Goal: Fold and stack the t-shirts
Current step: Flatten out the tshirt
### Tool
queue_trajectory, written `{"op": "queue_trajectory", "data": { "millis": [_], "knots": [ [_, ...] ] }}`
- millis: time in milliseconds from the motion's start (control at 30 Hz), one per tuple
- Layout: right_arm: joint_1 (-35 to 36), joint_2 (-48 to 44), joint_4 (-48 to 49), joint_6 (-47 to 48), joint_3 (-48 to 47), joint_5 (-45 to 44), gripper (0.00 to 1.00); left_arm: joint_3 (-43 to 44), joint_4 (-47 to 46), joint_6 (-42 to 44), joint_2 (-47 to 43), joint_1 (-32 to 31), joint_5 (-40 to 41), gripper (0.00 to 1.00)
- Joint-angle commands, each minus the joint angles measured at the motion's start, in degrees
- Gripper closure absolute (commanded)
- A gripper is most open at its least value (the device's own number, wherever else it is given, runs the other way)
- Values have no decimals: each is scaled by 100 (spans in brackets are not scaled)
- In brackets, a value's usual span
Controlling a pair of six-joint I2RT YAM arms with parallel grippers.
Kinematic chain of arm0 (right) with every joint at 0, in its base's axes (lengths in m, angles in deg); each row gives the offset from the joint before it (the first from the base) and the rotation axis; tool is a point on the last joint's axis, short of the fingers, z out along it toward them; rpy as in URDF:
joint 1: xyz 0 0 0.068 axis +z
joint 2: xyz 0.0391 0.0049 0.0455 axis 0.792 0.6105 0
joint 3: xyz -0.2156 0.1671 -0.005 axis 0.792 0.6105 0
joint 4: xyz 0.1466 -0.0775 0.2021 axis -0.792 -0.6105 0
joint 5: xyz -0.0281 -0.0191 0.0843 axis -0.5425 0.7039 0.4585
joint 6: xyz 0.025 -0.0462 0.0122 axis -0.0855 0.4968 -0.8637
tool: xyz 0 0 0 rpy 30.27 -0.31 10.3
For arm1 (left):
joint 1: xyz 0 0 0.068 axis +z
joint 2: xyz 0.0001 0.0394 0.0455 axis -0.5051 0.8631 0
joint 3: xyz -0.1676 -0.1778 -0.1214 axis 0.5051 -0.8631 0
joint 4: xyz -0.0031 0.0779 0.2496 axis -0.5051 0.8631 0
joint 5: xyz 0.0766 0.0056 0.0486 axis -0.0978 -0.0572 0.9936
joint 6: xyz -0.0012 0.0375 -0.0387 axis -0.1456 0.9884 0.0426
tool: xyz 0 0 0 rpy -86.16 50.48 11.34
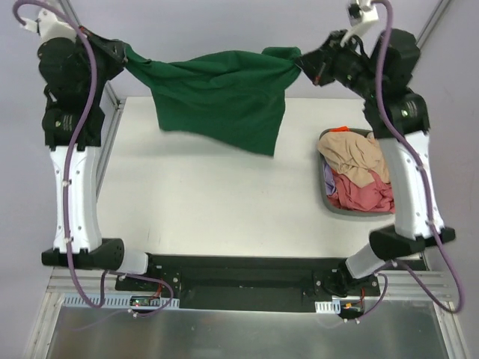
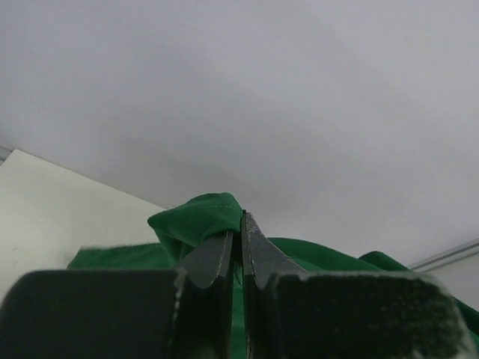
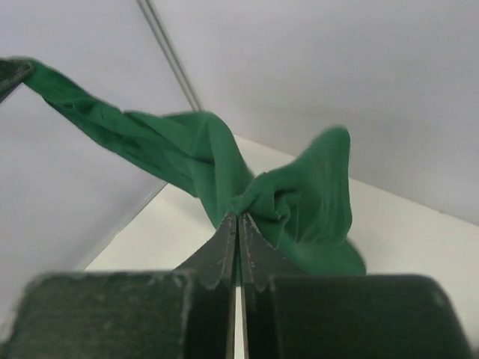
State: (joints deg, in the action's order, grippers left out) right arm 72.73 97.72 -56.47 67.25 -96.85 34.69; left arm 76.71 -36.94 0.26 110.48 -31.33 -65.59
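Note:
A large dark green t-shirt [image 1: 221, 97] hangs stretched in the air between my two grippers, above the far part of the white table [image 1: 209, 194]. My left gripper [image 1: 123, 54] is shut on its left end; the left wrist view shows the green cloth [image 2: 196, 221] bunched over my left gripper [image 2: 241, 218]. My right gripper [image 1: 299, 63] is shut on its right end; in the right wrist view the cloth [image 3: 299, 198] bunches at my right gripper [image 3: 239, 218]. A beige t-shirt [image 1: 355, 157] and a pink-red one [image 1: 363, 194] lie crumpled in a bin.
A grey bin [image 1: 327, 196] stands at the table's right side, under the right arm, with orange [image 1: 340, 129] and purple [image 1: 330, 176] bits of cloth showing. A metal frame post [image 1: 112, 127] runs along the table's left edge.

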Motion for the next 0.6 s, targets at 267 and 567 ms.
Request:
{"op": "queue_trajectory", "data": {
  "millis": [267,567],
  "knots": [
    [-67,-3369,680,-413,5777,240,100,-5968,-151,-1022,-4106,29,1182,97],
    [82,-4197,2113,-1453,9789,163,54,-8735,60,-1517,-4963,29,1156,1]
  ]
}}
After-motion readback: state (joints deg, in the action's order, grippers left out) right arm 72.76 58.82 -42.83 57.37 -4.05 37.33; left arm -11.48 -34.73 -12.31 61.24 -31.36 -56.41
